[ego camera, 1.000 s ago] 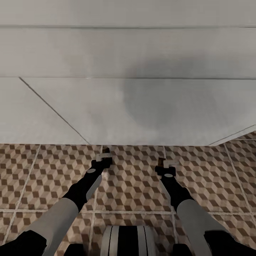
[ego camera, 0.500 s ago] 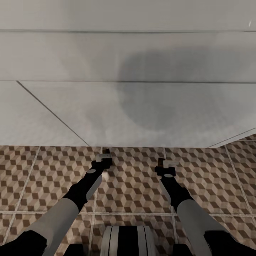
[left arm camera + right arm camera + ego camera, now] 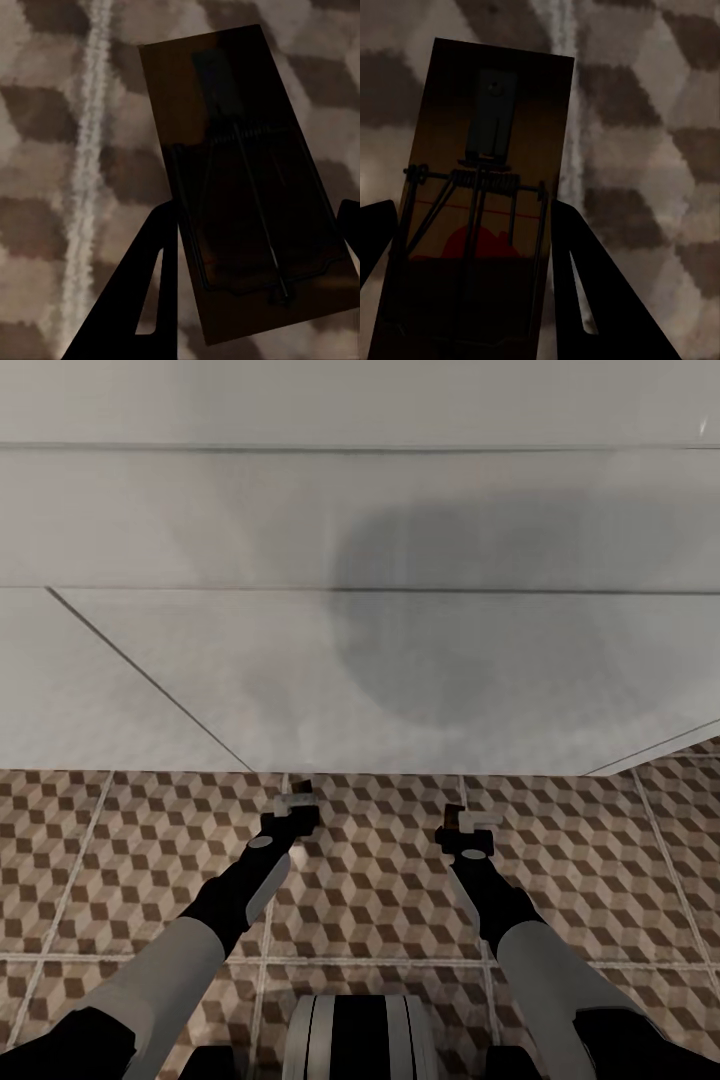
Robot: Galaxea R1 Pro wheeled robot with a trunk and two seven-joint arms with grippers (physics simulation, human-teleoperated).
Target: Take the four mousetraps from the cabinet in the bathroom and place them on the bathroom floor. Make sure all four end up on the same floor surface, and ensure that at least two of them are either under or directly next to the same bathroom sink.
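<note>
Pale grey wall panels (image 3: 300, 660) filled the upper part of the head view, crossed by thin seams and carrying a soft dark shadow right of centre. Below them lay the bathroom floor (image 3: 380, 900), its square tiles printed with brown, beige and white cubes and parted by pale grout lines. A round black-and-white part of the robot's trunk (image 3: 360, 1035) sat at the bottom edge between the two arms.

Both arms reached forward and down over the tiles, well apart from each other. The left gripper (image 3: 296, 803) hung near the foot of the wall, and the right gripper (image 3: 468, 822) hung at about the same level beside it.

In the left wrist view, a mousetrap (image 3: 240, 187), a flat dark brown board with a wire spring and bar, lay between the two dark fingers (image 3: 139, 300), which pressed against its long edges, so the left hand was clamped on it. The patterned tiles and one grout line showed behind it, blurred.

In the right wrist view, a second mousetrap (image 3: 484, 195), with a coiled spring, a small metal plate and a red mark on the wood, sat between that hand's fingers (image 3: 592, 285), which closed against its sides in the same way. Whether either trap touched the floor could not be told.
</note>
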